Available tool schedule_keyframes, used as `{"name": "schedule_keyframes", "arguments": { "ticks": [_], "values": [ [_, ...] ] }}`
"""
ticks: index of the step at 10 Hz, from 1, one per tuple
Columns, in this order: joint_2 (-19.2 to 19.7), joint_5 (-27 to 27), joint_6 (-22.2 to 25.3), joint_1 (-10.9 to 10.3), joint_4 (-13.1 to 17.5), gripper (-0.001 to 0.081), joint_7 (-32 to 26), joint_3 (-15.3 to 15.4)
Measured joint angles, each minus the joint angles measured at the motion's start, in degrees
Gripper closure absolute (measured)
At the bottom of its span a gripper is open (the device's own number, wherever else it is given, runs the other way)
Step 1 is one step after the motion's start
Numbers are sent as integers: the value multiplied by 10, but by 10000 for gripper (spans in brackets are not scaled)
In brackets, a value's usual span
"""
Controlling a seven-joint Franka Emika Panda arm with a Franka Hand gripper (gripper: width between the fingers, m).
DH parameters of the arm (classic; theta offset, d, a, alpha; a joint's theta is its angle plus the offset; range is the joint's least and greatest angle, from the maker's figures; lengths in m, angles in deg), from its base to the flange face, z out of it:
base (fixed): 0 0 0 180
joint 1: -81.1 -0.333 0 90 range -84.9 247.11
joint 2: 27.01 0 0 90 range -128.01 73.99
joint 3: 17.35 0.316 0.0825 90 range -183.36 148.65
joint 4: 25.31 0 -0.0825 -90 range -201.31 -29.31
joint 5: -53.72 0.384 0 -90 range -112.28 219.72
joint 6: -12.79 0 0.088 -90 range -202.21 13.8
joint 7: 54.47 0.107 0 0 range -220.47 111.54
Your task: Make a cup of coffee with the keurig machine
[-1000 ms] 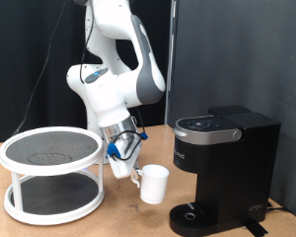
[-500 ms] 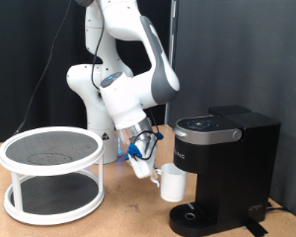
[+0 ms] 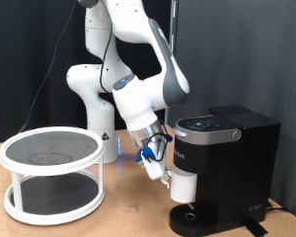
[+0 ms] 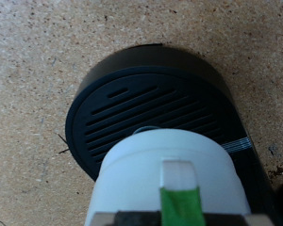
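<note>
A: One arm, one machine. The tabletop (image 3: 118,222) carries the keurig machine (image 3: 222,173) at about four o'clock in the exterior view, lid down. Where's the cup?

B: The cup (image 3: 182,185) hangs under the brew head, above the round drip base (image 4: 146,118), apart from it. The tool (image 3: 160,176) is closed on the cup's handle; one finger (image 4: 182,193) shows.

A: The step?

B: I judge it's placing the cup. Next calls for a straight lowering, centred on the grille.

A: What's unclear?

B: The far finger is hidden, the cup's bottom is unseen, and the small front lettering is unreadable.
</note>
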Motion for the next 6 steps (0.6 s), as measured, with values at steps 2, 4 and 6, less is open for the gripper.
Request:
{"name": "schedule_keyframes", "arguments": {
  "ticks": [2,4,6],
  "values": [
    [8,10,-10,0,2,799,0,7],
    [18,14,-20,0,4,799,4,10],
    [19,14,-22,0,5,793,7,10]
  ]
}}
